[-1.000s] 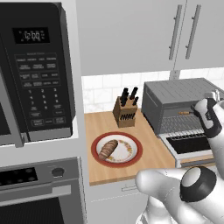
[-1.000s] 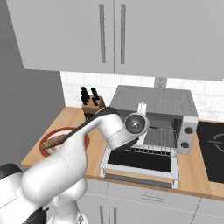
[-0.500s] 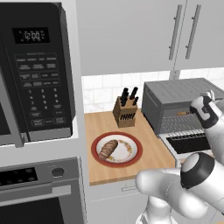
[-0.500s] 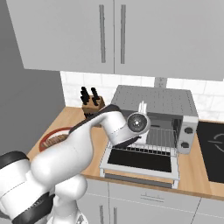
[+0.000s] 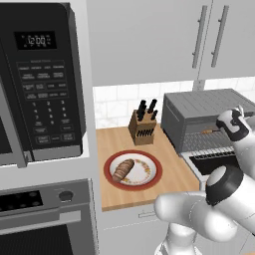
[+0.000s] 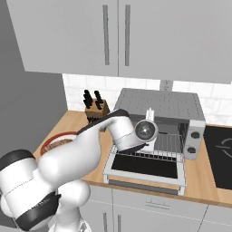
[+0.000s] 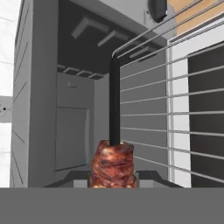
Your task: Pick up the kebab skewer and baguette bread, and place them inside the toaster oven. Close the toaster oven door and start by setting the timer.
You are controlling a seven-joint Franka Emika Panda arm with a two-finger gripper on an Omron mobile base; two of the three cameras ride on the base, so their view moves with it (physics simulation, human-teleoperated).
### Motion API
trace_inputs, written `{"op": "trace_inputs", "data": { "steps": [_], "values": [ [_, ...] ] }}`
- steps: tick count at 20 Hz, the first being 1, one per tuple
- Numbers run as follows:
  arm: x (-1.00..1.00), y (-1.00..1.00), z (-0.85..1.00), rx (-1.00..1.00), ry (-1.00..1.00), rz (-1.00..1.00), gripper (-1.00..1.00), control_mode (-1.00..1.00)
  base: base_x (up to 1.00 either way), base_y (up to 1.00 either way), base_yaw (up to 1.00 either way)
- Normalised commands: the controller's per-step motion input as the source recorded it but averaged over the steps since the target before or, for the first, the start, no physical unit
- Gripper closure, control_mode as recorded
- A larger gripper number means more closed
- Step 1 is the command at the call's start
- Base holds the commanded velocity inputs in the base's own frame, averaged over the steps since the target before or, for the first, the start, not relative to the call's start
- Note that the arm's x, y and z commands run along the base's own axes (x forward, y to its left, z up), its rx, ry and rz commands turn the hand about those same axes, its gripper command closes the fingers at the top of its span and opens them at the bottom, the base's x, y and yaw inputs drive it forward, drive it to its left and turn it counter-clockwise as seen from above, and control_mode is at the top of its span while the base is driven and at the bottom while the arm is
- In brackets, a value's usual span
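My gripper (image 7: 112, 178) is shut on the kebab skewer (image 7: 113, 164). A reddish-brown chunk sits between the fingers, and the dark stick points into the open toaster oven (image 7: 78, 122) beside its wire rack (image 7: 144, 113). In the left base view the hand (image 5: 233, 124) hovers at the toaster oven (image 5: 199, 107) mouth with the skewer (image 5: 209, 132) just inside. The toaster oven door (image 6: 145, 166) lies folded down flat. The baguette bread (image 5: 123, 170) rests on a red-rimmed plate (image 5: 107, 169).
A knife block (image 5: 142, 127) stands between the plate and the oven. A black microwave (image 5: 40, 84) hangs at left over a built-in oven (image 5: 45, 219). The toaster's knobs (image 6: 195, 141) sit on its right side, by a black cooktop (image 6: 219, 154).
The hand has edged a little further toward the oven's opening with the skewer. The elbow has swung. The grip stays shut.
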Motion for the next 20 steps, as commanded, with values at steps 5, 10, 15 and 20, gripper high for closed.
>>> {"op": "trace_inputs", "data": {
  "steps": [5, 10, 15, 20],
  "values": [
    [0.08, 0.0, -0.03, 0.0, 0.07, 0.0, 1.0, -1.0, 0.0, 0.0, 0.0],
    [0.14, 0.0, 0.0, 0.0, 0.1, 0.0, 1.0, -1.0, 0.0, 0.0, 0.0],
    [0.07, 0.0, -0.08, 0.0, 0.12, 0.0, 1.0, -1.0, 0.0, 0.0, 0.0],
    [0.02, 0.0, -0.16, 0.0, 0.09, 0.0, 1.0, -1.0, 0.0, 0.0, 0.0]
  ]
}}
